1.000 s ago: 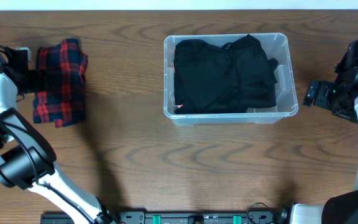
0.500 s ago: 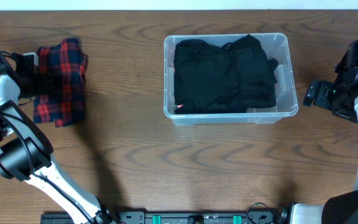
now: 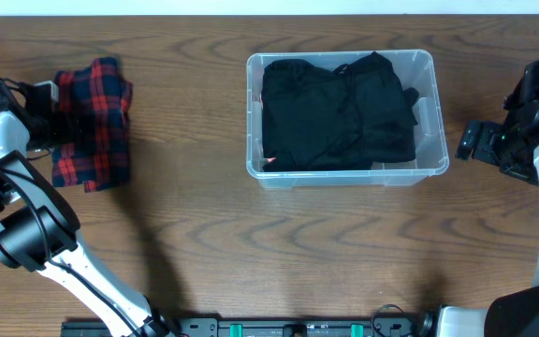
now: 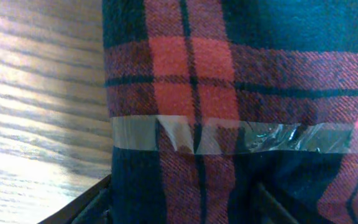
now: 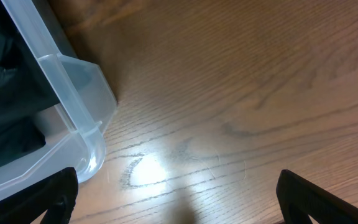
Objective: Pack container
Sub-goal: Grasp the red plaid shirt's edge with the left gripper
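The container (image 3: 435, 94), a clear plastic bin, stands at the table's centre right and holds folded black clothing (image 3: 335, 112). A red and navy plaid cloth (image 3: 92, 122) lies folded at the far left. My left gripper (image 3: 50, 126) is at its left edge. In the left wrist view its fingers (image 4: 182, 208) are spread with the plaid cloth (image 4: 229, 81) between them, and a clear tape strip (image 4: 229, 137) crosses the cloth. My right gripper (image 3: 466, 140) is open and empty just right of the container. The container's corner (image 5: 73, 124) shows in the right wrist view, left of the right gripper (image 5: 176, 205).
Bare wooden tabletop (image 3: 251, 243) spreads between the plaid cloth and the container and along the front. The table's far edge runs along the top of the overhead view.
My left gripper moved a little to the right onto the plaid cloth's left edge, came down and began to close. The right arm and the container have not moved.
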Robot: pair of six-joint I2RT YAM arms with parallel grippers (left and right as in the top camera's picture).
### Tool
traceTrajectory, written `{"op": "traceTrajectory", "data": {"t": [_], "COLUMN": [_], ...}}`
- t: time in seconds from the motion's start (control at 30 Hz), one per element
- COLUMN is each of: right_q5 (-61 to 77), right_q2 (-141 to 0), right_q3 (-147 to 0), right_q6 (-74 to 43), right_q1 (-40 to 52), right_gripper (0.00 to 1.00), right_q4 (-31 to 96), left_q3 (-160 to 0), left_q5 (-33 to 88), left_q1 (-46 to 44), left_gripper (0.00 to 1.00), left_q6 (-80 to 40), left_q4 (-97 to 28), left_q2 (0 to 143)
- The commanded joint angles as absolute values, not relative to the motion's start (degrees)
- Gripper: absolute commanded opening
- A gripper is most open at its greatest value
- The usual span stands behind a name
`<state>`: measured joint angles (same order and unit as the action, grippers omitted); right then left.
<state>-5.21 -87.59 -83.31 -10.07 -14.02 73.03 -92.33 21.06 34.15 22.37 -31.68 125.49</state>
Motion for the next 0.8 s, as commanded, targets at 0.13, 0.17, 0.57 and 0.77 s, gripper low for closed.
{"op": "traceTrajectory", "data": {"t": [0.13,0.17,0.57,0.77], "right_q5": [-5.98,-5.98,-5.98,-5.98], "right_q2": [-87.02,-87.02,-87.02,-87.02], "right_q3": [-83.81,-83.81,-83.81,-83.81], "right_q6": [-10.66,-10.66,-10.66,-10.66], "right_q1": [-13.85,-13.85,-13.85,-13.85], "right_gripper": [0.99,0.99,0.99,0.99], "right_q4": [73.06,73.06,73.06,73.06], "left_q3": [-89.19,-89.21,-90.28,-90.35], "left_q5": [19.00,18.98,19.03,20.67], "left_q1": [34.02,34.04,35.05,33.98], "left_gripper": [0.50,0.47,0.06,0.06], "left_q6": [17.87,17.89,17.87,17.89], "left_q4": [-34.26,-34.22,-33.54,-32.27], "left_q2": [129.93,129.93,122.96,115.39]}}
